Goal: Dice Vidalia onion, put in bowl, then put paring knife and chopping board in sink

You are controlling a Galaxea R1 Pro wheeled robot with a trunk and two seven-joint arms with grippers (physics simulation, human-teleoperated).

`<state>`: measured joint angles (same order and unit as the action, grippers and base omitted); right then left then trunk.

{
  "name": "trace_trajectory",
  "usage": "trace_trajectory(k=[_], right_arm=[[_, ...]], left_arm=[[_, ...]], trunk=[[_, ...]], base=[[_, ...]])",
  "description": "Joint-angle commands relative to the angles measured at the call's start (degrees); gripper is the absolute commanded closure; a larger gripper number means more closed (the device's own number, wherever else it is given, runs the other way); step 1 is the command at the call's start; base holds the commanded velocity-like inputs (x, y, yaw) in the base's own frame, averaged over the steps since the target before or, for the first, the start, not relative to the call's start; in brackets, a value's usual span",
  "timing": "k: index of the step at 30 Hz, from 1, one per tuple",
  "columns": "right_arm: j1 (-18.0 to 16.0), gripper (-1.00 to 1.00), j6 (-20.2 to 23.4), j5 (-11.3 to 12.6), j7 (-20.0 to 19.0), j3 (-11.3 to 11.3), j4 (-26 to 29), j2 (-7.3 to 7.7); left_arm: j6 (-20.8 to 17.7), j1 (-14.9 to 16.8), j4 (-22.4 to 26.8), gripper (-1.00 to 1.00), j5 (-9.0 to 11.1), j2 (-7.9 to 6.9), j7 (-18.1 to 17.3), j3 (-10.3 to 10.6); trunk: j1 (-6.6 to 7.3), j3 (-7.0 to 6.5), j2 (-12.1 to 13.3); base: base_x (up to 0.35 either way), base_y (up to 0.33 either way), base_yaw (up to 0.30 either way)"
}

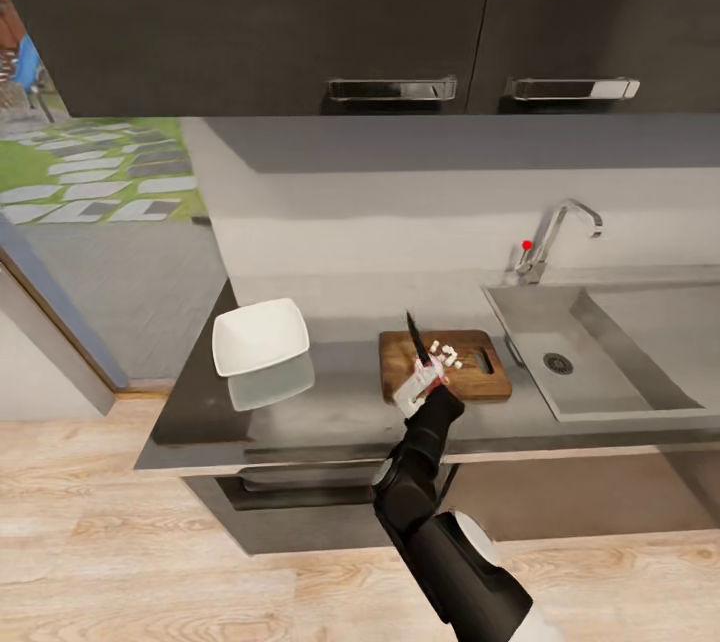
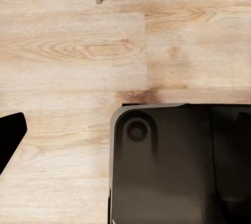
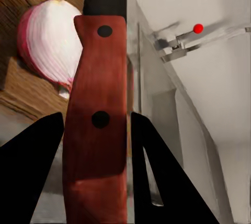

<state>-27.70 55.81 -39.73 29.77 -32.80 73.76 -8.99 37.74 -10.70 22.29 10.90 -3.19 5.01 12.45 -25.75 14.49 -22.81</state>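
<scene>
Reddish-brown and riveted, the handle of the small dark-bladed paring knife [image 3: 97, 124] sits pinched between the black fingers [image 3: 29, 171] of the right gripper [image 1: 425, 384], which hovers over the near edge of the rectangular brown wooden chopping board [image 1: 478, 379] on the long grey countertop [image 1: 340, 402]. On the board lie small white diced bits [image 1: 447, 355], and the right wrist view shows a pinkish-red onion half [image 3: 47, 46] resting cut-face down on the wood beside the blade. The shallow white squarish bowl [image 1: 259, 335] stands near the countertop's left end, well apart from the board; the grey steel sink [image 1: 610, 352] lies just beside the board's right edge. The onion looks light, firm and likely slick on its cut faces, so the pieces probably scatter easily. Tipping or carrying the stiff board by its handle slot seems safer. I cannot tell how the left gripper's fingers stand.
</scene>
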Motion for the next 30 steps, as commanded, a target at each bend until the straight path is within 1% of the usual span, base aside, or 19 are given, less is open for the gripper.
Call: trace_trajectory(k=[1, 3, 7, 14, 23, 26, 27, 28, 29, 30], right_arm=[[-0.08, 1.00, 0.32, -0.09, 0.38, -0.67, -2.30, -0.04], [-0.08, 1.00, 0.22, -0.09, 0.38, -0.90, -3.60, -0.05], [-0.08, 1.00, 0.18, -0.09, 0.38, -0.95, -4.19, 0.02], [-0.08, 1.00, 0.09, -0.02, 0.36, -0.94, -4.24, 0.03], [-0.08, 1.00, 0.04, -0.13, 0.38, -0.95, -4.20, 0.02], [-0.08, 1.00, -0.14, -0.18, 0.38, -0.57, -2.86, 0.02], [-0.08, 1.00, -0.23, -0.12, 0.36, 0.53, -1.35, 0.02], [-0.08, 1.00, -0.40, 0.24, 0.29, 3.23, 1.02, 0.04], [-0.08, 1.00, -0.66, 1.25, 0.09, 7.29, 4.02, 0.05], [-0.08, 1.00, -0.85, 2.53, -0.34, 10.38, 6.17, 0.08]], left_arm=[[0.05, -0.02, 0.12, -1.00, 0.19, -0.07, 0.52, 0.51], [0.05, -0.02, 0.12, -1.00, 0.18, -0.07, 0.52, 0.48], [-0.02, -0.02, 0.11, -1.00, 0.21, -0.07, 0.52, 0.47], [-0.03, 0.00, 0.10, -1.00, 0.21, -0.07, 0.52, 0.47], [-0.03, -0.01, 0.09, -1.00, 0.23, -0.07, 0.52, 0.47], [-0.03, -0.02, 0.11, -1.00, 0.21, -0.07, 0.52, 0.49], [-0.03, -0.02, 0.12, -1.00, 0.19, -0.07, 0.52, 0.49], [-0.03, -0.02, 0.12, -1.00, 0.18, -0.07, 0.52, 0.50], [-0.02, -0.01, 0.11, -1.00, 0.18, -0.07, 0.52, 0.51], [-0.02, -0.01, 0.11, -1.00, 0.19, -0.07, 0.52, 0.51]], trunk=[[-0.03, 0.09, -0.11], [-0.03, 0.09, -0.11], [-0.03, 0.09, -0.11], [-0.03, 0.09, -0.11], [-0.03, 0.09, -0.11], [-0.03, 0.09, -0.11], [-0.03, 0.09, -0.11], [-0.03, 0.09, -0.11], [-0.03, 0.09, -0.11], [-0.03, 0.09, -0.11]], base=[[0.008, 0.025, 0.000], [0.003, 0.010, 0.000], [0.015, -0.003, 0.000], [0.137, -0.126, 0.000], [0.006, -0.005, 0.000], [0.000, -0.002, 0.000], [0.000, -0.073, 0.000], [0.000, -0.143, 0.000], [0.000, -0.188, 0.000], [0.000, -0.206, 0.000]])
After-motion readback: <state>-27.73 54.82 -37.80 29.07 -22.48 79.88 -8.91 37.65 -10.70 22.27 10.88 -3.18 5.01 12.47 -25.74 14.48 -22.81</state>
